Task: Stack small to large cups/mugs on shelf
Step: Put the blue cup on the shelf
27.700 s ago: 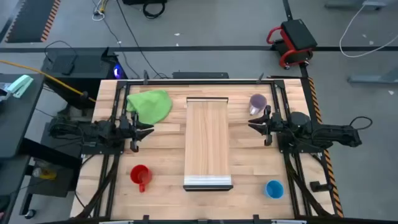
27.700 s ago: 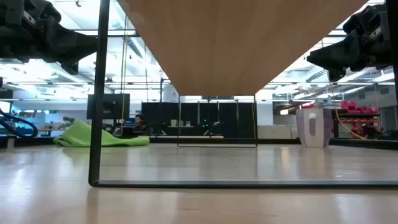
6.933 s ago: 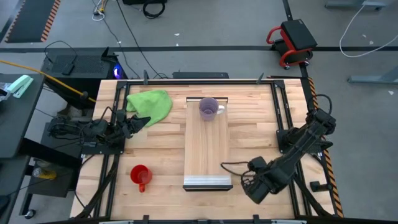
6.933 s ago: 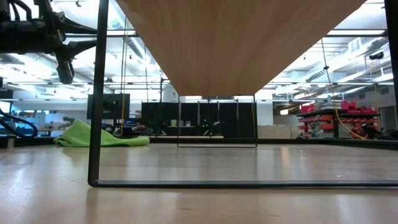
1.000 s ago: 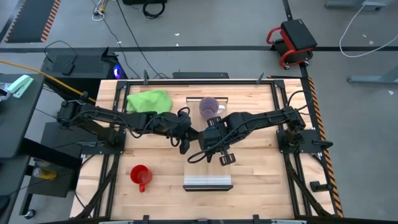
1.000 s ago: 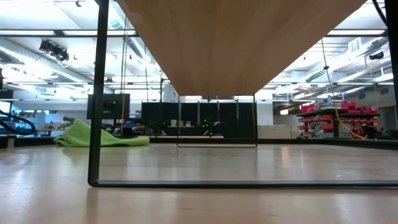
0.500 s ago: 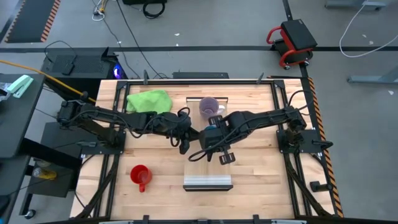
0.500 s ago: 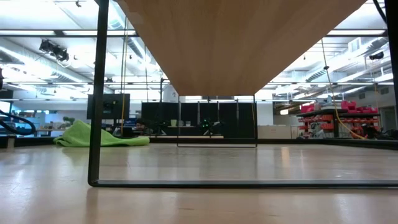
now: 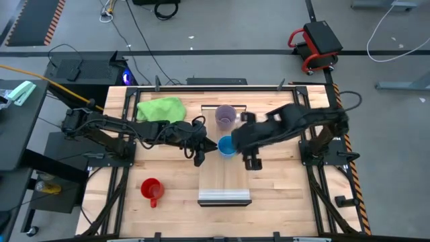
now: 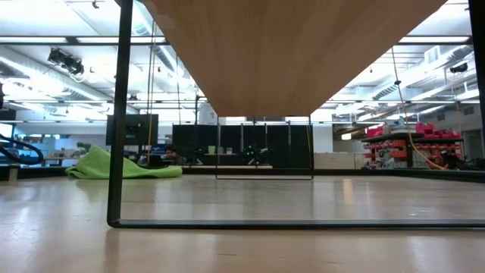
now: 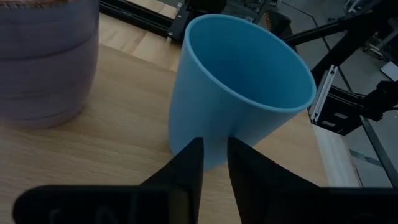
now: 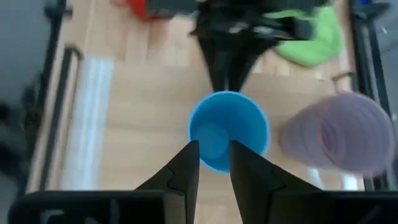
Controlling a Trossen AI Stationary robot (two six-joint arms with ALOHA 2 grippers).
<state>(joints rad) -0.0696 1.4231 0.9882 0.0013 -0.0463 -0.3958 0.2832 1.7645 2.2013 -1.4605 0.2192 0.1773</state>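
The blue cup (image 9: 226, 145) stands upright on its base on the long shelf (image 9: 225, 178), mouth up. The purple mug (image 9: 225, 116) stands on the shelf's far end. The red mug (image 9: 152, 190) stands on the tabletop at the near left. My left gripper (image 9: 201, 153) is slightly open and level, pointing at the blue cup's lower wall (image 11: 199, 140) from the table's left. My right gripper (image 9: 252, 161) is up over the shelf's right edge; in its wrist view (image 12: 214, 158) its fingers are slightly apart and empty, above the blue cup (image 12: 228, 130). My left gripper has its slightly parted fingertips (image 11: 193, 155) right at the blue cup's lower wall, coming level from the table's left. I cannot tell whether they touch it. The cup stands upright on the shelf.
A green cloth (image 9: 161, 109) lies on the tabletop at the far left. The shelf's near half (image 9: 225, 185) is bare. In the low view the shelf's underside (image 10: 295, 53) and its thin black leg (image 10: 115, 114) show.
My right gripper has let go of the blue cup and moved up and toward the table's right edge. The cup, covered by that gripper before, now stands uncovered on the shelf.
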